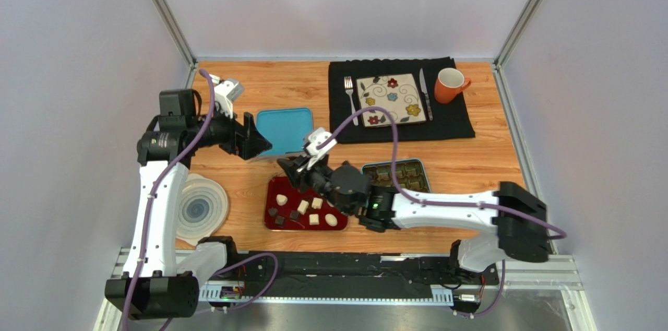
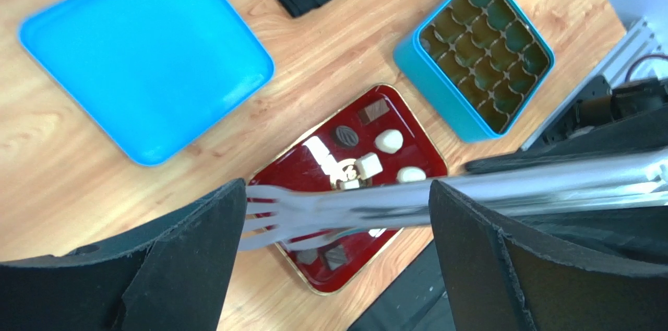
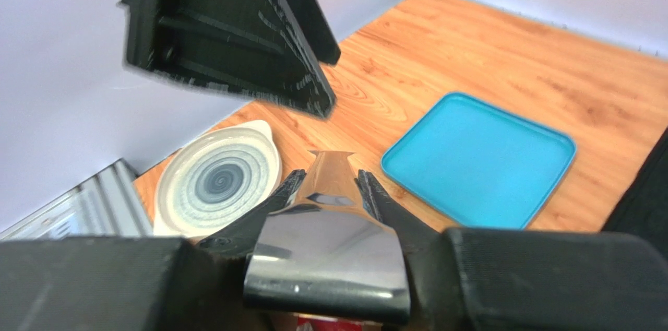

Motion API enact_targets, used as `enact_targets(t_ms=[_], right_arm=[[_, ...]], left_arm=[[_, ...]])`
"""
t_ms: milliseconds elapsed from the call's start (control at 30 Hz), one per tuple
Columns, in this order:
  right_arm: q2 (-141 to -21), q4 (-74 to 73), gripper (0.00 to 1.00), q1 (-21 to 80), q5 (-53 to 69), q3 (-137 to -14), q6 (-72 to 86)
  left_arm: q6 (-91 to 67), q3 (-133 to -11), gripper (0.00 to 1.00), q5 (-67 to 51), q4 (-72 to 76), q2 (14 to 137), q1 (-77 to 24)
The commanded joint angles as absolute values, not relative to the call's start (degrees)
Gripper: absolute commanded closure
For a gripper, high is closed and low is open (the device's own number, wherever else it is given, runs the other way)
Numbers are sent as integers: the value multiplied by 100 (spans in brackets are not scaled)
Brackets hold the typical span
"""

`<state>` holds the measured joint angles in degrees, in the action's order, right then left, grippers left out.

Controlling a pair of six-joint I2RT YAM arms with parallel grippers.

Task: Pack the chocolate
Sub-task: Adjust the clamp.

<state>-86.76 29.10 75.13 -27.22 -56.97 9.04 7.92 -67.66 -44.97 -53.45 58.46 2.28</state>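
The chocolate (image 1: 308, 210), dark and white bite-sized pieces, lies on a red tray (image 1: 281, 190) near the front; it also shows in the left wrist view (image 2: 368, 164). A teal tin (image 1: 397, 175) with gold compartments (image 2: 478, 49) stands right of the tray. My right gripper (image 1: 295, 168) is shut on a shiny metal fork-like utensil (image 3: 329, 245), held over the tray's far left corner. The utensil's tines (image 2: 274, 221) show blurred over the tray (image 2: 314, 284). My left gripper (image 1: 259, 139) is open and empty, hovering above and left of the tray (image 2: 337, 190).
The tin's blue lid (image 1: 284, 129) lies behind the tray. A swirl-patterned plate stack (image 1: 200, 207) sits at front left. At the back, a black placemat (image 1: 455, 123) holds a flowered square plate (image 1: 390, 99), fork (image 1: 350, 100), knife (image 1: 424, 94) and orange mug (image 1: 450, 85).
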Motion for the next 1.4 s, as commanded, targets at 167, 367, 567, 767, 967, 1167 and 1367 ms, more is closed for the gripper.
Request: enact_targets(t_ms=[167, 367, 567, 767, 967, 1167, 1367], right_arm=[[-6094, 1356, 86, 6936, -496, -5098, 177], [-5353, 36, 87, 5916, 1910, -5317, 27], [-5422, -474, 87, 5581, 3705, -5677, -1070], [-6081, -896, 90, 5581, 4392, -6371, -2126], [-6591, -905, 93, 5581, 4983, -6846, -2381], [-6671, -1072, 94, 5555, 5045, -7092, -2864], [-6759, -1257, 94, 5379, 5378, -7365, -3049]], left_arm=[[3001, -8235, 3, -6332, -7010, 6109, 211], [4808, -8306, 1, -7934, -8525, 6135, 176], [4896, -7463, 1, -8323, -8368, 5731, 18], [4676, -6856, 1, -8341, -8035, 5415, -246], [4746, -6443, 3, -8244, -7866, 5247, -264], [5387, -6451, 9, -8209, -8525, 5379, -334], [5493, -6319, 12, -8235, -8525, 5361, -413]])
